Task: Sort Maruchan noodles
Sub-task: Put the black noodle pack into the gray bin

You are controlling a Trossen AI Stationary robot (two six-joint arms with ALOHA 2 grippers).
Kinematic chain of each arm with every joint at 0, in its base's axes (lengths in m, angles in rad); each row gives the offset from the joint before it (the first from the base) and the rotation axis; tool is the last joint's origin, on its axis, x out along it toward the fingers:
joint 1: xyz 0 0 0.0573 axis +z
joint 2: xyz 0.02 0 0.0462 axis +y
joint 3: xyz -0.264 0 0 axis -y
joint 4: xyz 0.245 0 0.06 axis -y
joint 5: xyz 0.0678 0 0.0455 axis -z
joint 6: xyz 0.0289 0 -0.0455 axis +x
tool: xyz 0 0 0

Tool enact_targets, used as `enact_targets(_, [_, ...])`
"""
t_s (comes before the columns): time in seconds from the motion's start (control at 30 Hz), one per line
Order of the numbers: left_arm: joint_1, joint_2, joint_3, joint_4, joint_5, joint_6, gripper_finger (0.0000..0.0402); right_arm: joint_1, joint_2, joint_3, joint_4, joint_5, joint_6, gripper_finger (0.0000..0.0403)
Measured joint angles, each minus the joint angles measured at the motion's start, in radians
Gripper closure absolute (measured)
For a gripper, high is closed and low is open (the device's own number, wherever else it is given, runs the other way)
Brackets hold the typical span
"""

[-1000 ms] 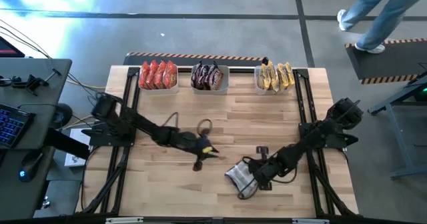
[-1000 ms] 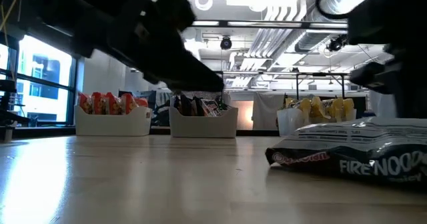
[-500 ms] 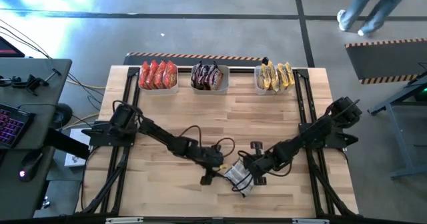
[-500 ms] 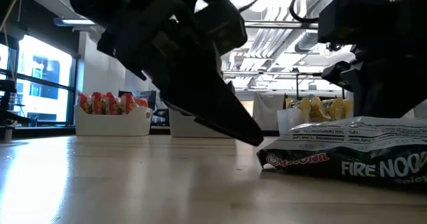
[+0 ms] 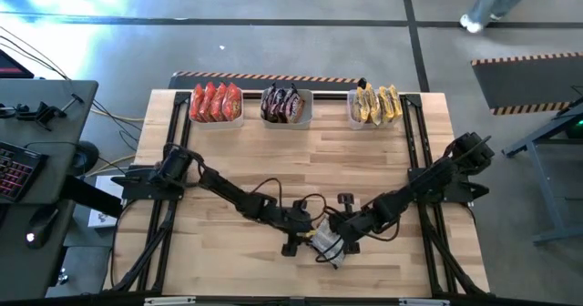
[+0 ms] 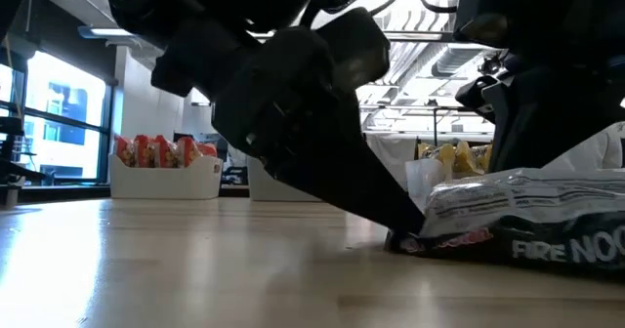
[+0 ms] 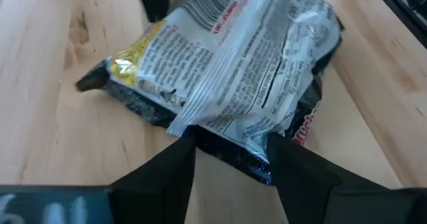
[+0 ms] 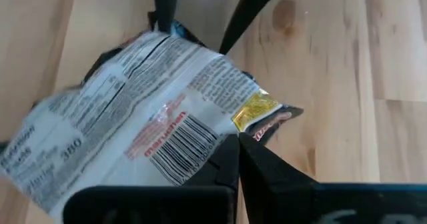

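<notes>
A: Which step is this?

B: The last loose packet, I'd say. One flat silver-and-dark plastic noodle packet (image 5: 326,240) lies on the pale wooden counter (image 5: 364,160), near its front edge and well apart from the three pale rectangular plastic bins along the back. The left gripper (image 7: 232,159) is down at it with its two dark fingers spread, one on either side of the packet's near edge (not yet pinched on it, as far as the left wrist view shows).

A: And the right arm?

B: The right gripper (image 8: 237,159) has its fingers pressed together on the packet's opposite edge. It seems to be pinning or steadying it.

A: So what does the next move call for?

B: The left fingers need to close on that edge firmly, since the crinkly film looks slippery. Then the packet goes to the middle bin (image 5: 287,117), which holds the other dark packets (image 5: 284,104); the red-orange packets (image 5: 216,100) and the yellow packets (image 5: 376,103) sit in the bins either side.
</notes>
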Motion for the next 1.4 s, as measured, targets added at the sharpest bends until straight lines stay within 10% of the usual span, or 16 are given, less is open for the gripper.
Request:
enact_targets(0.47, [-0.016, 0.025, 0.035, -0.026, 0.053, -0.025, 0.0392, 0.064, -0.105, 0.002, -0.076, 0.084, 0.017, 0.0358])
enact_targets(0.9, [0.065, 0.000, 0.033, 0.149, 0.212, -0.367, 0.0401, 0.305, -0.135, 0.003, -0.117, 0.345, 0.270, 0.0159])
enact_targets(1.4, [0.131, -0.002, 0.034, 0.338, 0.215, -0.509, 0.0401, 0.313, -0.135, 0.003, -0.266, 0.390, 0.419, 0.0146])
